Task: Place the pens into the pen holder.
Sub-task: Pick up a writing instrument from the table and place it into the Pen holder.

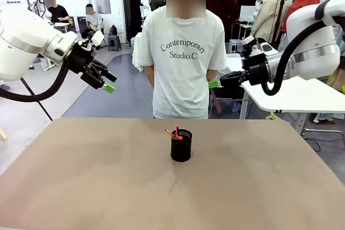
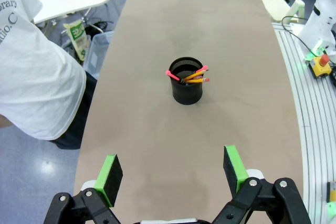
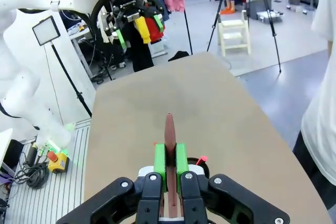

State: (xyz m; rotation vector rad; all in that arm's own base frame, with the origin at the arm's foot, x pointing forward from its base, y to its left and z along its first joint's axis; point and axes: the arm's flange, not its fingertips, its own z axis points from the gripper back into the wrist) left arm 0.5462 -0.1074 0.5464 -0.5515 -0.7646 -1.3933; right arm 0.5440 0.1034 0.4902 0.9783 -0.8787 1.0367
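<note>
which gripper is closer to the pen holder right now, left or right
Neither clearly. The left gripper hovers open, high to the left of the pen holder; the right gripper hovers high to its right, shut on a pinkish-red pen.

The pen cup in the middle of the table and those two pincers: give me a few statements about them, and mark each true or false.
1. The black pen holder stands upright on the table. True.
2. The pen holder is empty. False: pens with pink and orange ends stick out of it.
3. The left pincer is open, with nothing between its green pads. True.
4. The right pincer is open and empty. False: it is shut on a pinkish-red pen.
5. The person is reaching toward the pen holder. False: the person stands at the far side, no hand over the table.
</note>
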